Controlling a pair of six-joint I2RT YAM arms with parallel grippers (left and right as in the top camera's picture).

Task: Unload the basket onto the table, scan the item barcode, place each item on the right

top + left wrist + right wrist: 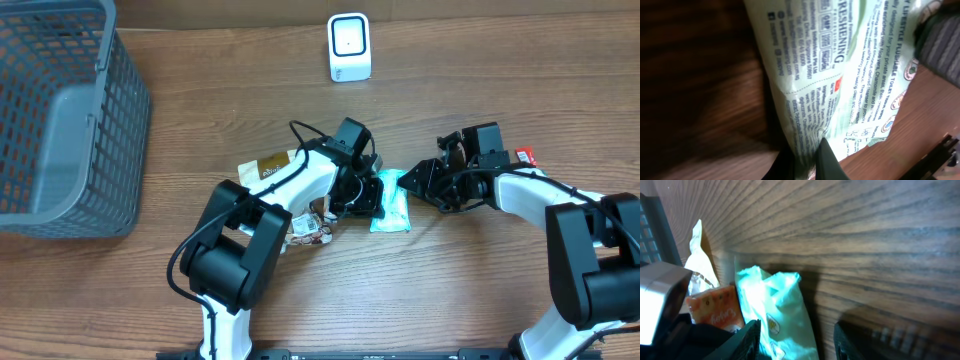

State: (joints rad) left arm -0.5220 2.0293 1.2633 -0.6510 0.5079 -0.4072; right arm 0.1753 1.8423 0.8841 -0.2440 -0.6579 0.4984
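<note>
- wipes pack [389, 203] — pale mint green, dk green print, sm. red patch among the text
- table [200, 90] — brown wood grain w/ dk streaks
- basket [50, 110] — grey, grid mesh
- scanner [349, 47] — white
- snack packet [715, 307] — orange w/ pale lettering
- flat packet [268, 166] — brown & white
- robot arms [300, 182] — white shells, black joints
- sm. tag [526, 157] — red
</note>
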